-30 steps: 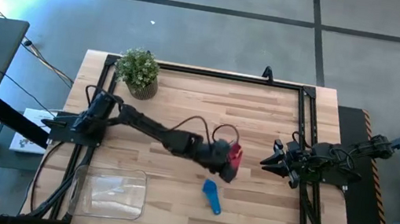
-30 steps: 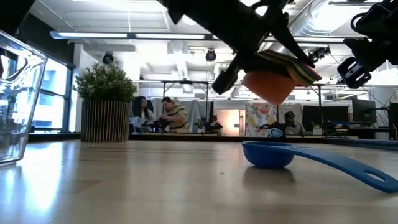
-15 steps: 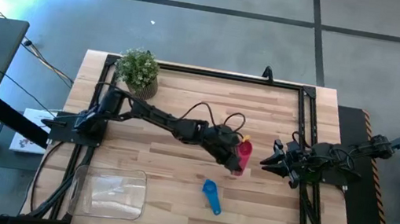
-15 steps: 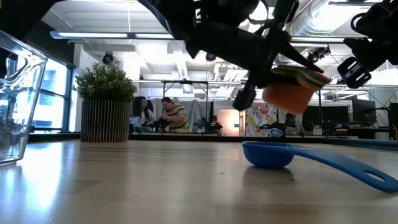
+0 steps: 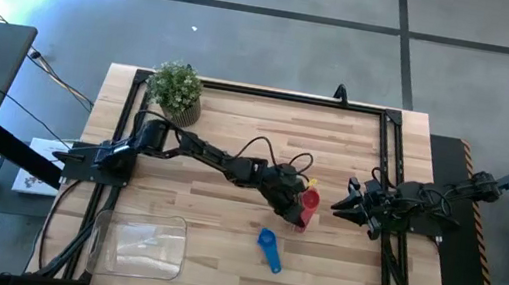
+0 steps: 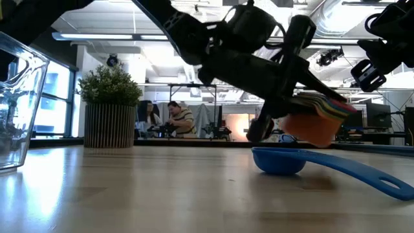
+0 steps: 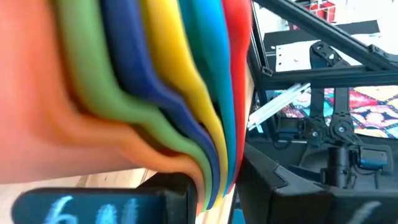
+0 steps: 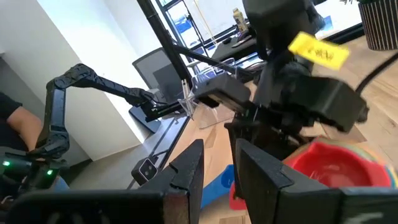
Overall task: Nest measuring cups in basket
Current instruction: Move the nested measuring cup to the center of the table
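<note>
My left gripper point(image 5: 296, 201) is shut on a nested stack of measuring cups point(image 5: 308, 205), red on top and orange at the bottom point(image 6: 314, 128), right of the table's middle. In the left wrist view the layers point(image 7: 143, 81) show orange, green, blue, yellow, light blue and red. A single blue cup point(image 5: 269, 248) rests open side up on the table nearer the front edge, its handle toward the near right. The clear basket point(image 5: 140, 245) stands at the near left. My right gripper point(image 5: 336, 207) waits at the right, its fingers a narrow gap apart, just right of the stack. My left gripper holds the stack by the layered handles point(image 7: 186, 155), pinched between its two fingers; one finger point(image 7: 112, 205) shows under the orange layer. The fingers come slanting down from the table's left. The stack is tilted, low over the table; whether its bottom touches the wood cannot be told.
A small potted plant point(image 5: 177, 91) stands at the far left corner. A black rail frame point(image 5: 272, 94) runs round the table. People sit in the room beyond the table point(image 6: 174, 120). Bare wood lies between the basket and the blue cup.
My left gripper has carried the stack toward the table's right edge and down, from well above the blue cup's height to just over the table. The stack has tipped, with its far side lower. The blue cup and my right gripper have stayed put.
</note>
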You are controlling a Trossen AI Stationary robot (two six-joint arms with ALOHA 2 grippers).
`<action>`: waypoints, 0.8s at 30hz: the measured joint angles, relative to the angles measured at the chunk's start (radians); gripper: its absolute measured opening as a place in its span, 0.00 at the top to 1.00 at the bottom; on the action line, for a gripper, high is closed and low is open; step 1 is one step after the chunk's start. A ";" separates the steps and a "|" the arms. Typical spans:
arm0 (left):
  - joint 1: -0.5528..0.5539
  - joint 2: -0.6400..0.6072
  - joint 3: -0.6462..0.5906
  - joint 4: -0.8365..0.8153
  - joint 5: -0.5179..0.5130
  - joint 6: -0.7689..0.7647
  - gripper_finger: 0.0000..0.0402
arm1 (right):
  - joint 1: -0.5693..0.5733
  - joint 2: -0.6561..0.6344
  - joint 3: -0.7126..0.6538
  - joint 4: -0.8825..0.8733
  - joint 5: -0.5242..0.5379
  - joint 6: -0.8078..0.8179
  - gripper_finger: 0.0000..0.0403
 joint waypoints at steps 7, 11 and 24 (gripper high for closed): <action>0.003 0.008 0.000 0.006 0.051 -0.020 0.82 | 0.000 0.000 0.000 0.000 0.000 0.000 0.78; 0.010 0.008 0.000 -0.008 0.062 -0.027 0.78 | 0.000 0.000 0.000 0.000 0.000 0.000 0.78; 0.014 0.008 0.000 -0.038 0.062 -0.035 0.74 | 0.000 0.000 0.000 0.000 0.000 0.000 0.78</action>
